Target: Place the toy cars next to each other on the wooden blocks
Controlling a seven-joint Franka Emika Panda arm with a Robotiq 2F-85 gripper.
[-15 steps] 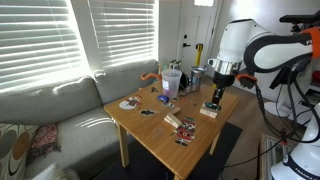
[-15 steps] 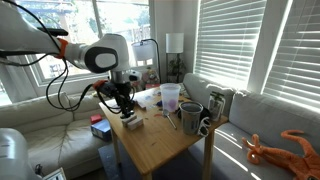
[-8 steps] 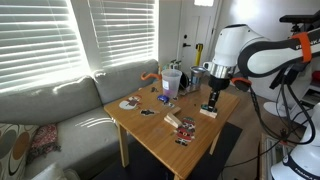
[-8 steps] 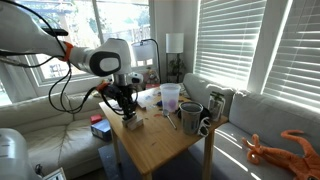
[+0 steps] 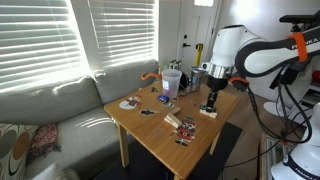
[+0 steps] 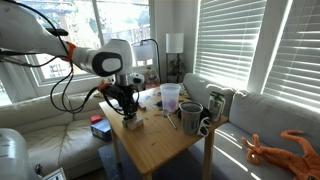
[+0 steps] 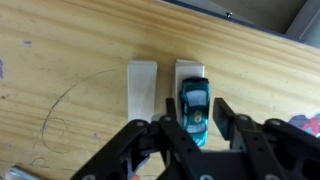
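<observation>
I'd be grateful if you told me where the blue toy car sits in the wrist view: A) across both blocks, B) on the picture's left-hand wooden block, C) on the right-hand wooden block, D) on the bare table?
C: the blue toy car lies along the right-hand wooden block, while the left-hand block is bare.

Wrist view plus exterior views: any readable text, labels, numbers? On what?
FRANKA, on the robot arm in an exterior view.
Wrist view: blue toy car, wooden blocks and table carry no lettering; the curved line on the table is a scribble, not text.
In an exterior view: striped items are too small to read.
</observation>
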